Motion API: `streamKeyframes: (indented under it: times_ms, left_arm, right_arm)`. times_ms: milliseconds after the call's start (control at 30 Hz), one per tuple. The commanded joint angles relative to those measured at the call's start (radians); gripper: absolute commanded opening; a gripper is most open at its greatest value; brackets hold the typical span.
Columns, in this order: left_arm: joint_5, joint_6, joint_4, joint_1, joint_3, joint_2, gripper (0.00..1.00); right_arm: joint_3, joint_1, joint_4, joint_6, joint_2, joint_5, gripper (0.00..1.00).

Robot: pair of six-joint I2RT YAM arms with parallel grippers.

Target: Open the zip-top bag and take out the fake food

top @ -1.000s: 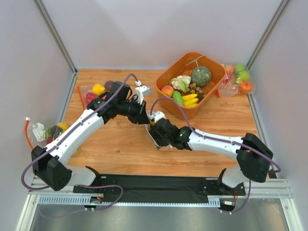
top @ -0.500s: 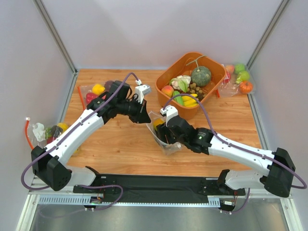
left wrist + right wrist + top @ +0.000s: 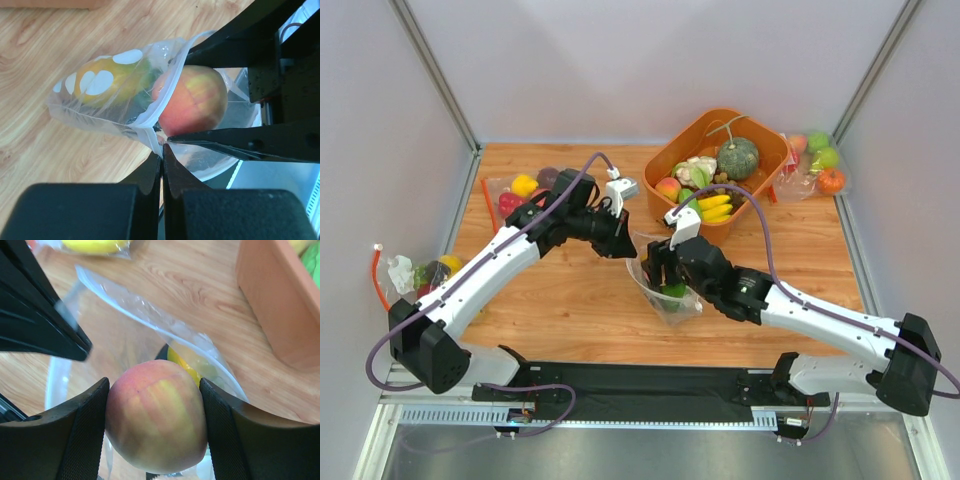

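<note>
Thin film edge of dotted zip-top bag [image 3: 97,105] pinched by left gripper [image 3: 161,151]; smooth round peach [image 3: 156,427] clamped in right gripper [image 3: 154,390]

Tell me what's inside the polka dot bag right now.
The peach sits at the mouth of the zip-top bag, clamped by the right gripper. Deeper in, the mango shows through the plastic beside a dark green piece, mostly covered by the peach.

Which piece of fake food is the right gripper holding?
The pink-orange peach, clamped in the right gripper; the yellow mango lies inside the dotted bag.
</note>
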Motion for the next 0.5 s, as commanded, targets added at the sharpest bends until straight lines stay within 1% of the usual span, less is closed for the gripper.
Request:
streamKeyframes:
  times_ms: [0, 100, 200, 467]
  left_arm:
    - [0.001, 0.009, 0.021, -0.011, 0.031, 0.018, 0.00]
    - [-0.020, 0.008, 0.015, -0.014, 0.034, 0.024, 0.00]
    - [-0.071, 0.009, 0.004, -0.014, 0.038, 0.019, 0.00]
    - [-0.180, 0.014, -0.022, -0.013, 0.044, 0.021, 0.00]
  right_arm:
    - [0.031, -0.010, 0.136, 0.018, -0.043, 0.031, 0.08]
    - [0.055, -0.012, 0.144, 0.022, -0.049, -0.003, 0.08]
    - [0.063, -0.012, 0.122, 0.025, -0.063, -0.027, 0.08]
    - [0.080, -0.012, 0.052, -0.006, -0.169, -0.020, 0.07]
